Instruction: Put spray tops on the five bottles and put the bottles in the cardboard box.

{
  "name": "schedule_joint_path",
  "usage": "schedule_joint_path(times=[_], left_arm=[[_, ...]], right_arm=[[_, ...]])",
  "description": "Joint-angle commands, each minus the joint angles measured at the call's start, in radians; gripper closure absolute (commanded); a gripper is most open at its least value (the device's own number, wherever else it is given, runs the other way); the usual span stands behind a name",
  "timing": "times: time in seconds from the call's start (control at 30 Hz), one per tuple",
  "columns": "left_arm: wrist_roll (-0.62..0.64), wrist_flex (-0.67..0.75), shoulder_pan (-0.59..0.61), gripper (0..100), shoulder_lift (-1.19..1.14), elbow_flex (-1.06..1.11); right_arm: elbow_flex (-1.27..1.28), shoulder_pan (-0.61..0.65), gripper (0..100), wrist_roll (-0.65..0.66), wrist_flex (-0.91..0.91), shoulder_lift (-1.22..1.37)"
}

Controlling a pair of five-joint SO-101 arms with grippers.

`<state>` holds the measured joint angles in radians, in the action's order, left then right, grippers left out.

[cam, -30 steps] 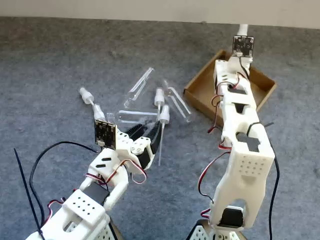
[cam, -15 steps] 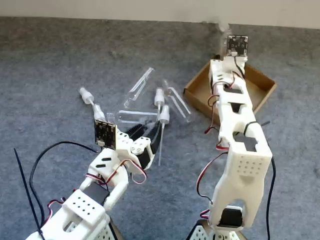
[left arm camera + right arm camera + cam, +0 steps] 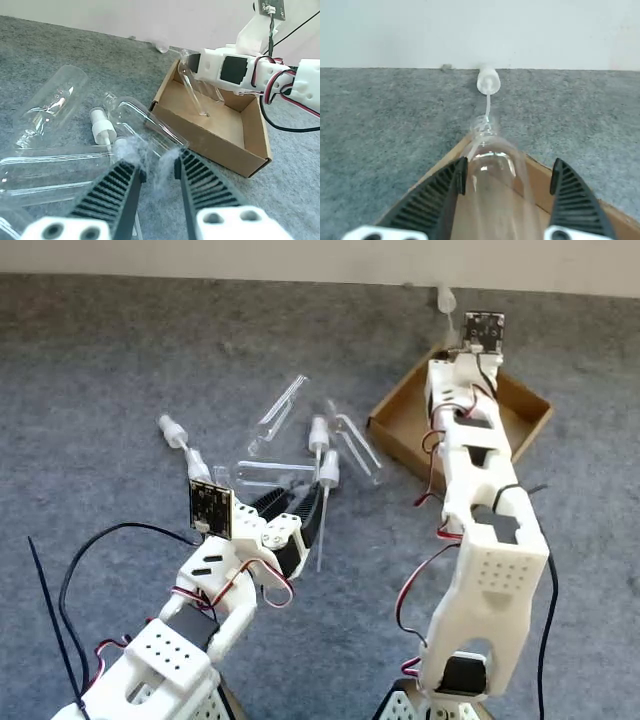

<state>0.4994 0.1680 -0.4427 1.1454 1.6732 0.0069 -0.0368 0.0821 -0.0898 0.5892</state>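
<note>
Bottle [image 3: 495,170] with a spray top [image 3: 486,81] fitted: who has it?

Neither gripper. Right gripper's jaws part open around the clear body, one on each side. Bottle is tilted, with the top end raised past the far rim of the cardboard box [image 3: 210,142] and the lower end down inside it.

Noted. Left gripper [image 3: 159,162]?

Low over the loose items. Jaws a narrow gap apart. Hazy white at the tips, can't make out what.

What lies there?

Clear bottles [image 3: 278,415] on their sides, some touching. White spray tops [image 3: 172,430] with long tubes lie among and beside them. All of it near the box, on the side toward the left arm.

Surface?

Grey carpet [image 3: 120,360], short pile. Black cable [image 3: 60,580] loops beside the left arm.

Room?

Pale plain wall [image 3: 250,255] meets the carpet just beyond the box.
</note>
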Motion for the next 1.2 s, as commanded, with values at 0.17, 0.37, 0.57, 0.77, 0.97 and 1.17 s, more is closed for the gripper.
schedule_joint_path(times=[0.17, 0.37, 0.57, 0.77, 0.97, 1.17], left_arm=[[0.005, -0.002, 0.004, 93, 0.019, 0.019], [0.005, -0.002, 0.004, 93, 0.019, 0.019], [0.005, -0.002, 0.004, 93, 0.019, 0.019], [0.005, -0.003, 0.004, 93, 0.019, 0.019], [0.005, -0.003, 0.004, 93, 0.019, 0.019], [0.005, -0.003, 0.004, 93, 0.019, 0.019]], right_arm=[[-0.03, -0.084, 75.3, 0.009, 0.136, -0.033], [-0.183, -0.102, 75.2, 0.011, 0.412, -0.067], [-0.36, -0.074, 75.2, 0.086, 0.642, -0.067], [-0.437, -0.019, 75.2, 0.229, 0.831, -0.065], [-0.562, 0.002, 75.2, 0.362, 1.001, -0.065], [-0.625, -0.002, 75.2, 0.508, 1.078, -0.041]])
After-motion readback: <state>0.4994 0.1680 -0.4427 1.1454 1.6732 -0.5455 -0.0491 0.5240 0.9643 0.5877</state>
